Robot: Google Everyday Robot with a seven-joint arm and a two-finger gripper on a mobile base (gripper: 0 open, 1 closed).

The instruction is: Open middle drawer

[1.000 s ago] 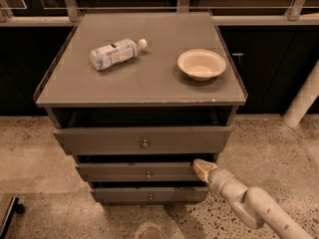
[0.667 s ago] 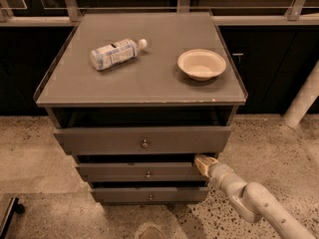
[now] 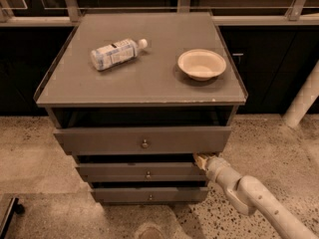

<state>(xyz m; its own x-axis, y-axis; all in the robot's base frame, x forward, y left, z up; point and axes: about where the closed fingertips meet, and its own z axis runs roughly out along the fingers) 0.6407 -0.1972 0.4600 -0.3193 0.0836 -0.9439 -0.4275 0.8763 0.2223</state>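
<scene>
The middle drawer [image 3: 134,172] is the second of three grey-brown fronts, slim, with a small round knob [image 3: 148,175]. It stands slightly out, with a dark gap above it. The taller top drawer [image 3: 99,140] above it is pulled out further. My gripper [image 3: 201,161] reaches in from the lower right on a white arm [image 3: 249,195]. Its tip is at the right end of the middle drawer's top edge, tucked just under the top drawer's front. The lowest drawer [image 3: 124,194] sits below.
On the cabinet top [image 3: 149,78] lie a plastic bottle [image 3: 115,53] on its side and a cream bowl [image 3: 201,63]. A white post [image 3: 303,101] stands at the right. Speckled floor surrounds the cabinet. A dark object [image 3: 9,213] is at the lower left.
The gripper has moved a little left and up along the middle drawer's right end, going further under the top drawer's front. The drawers look unchanged.
</scene>
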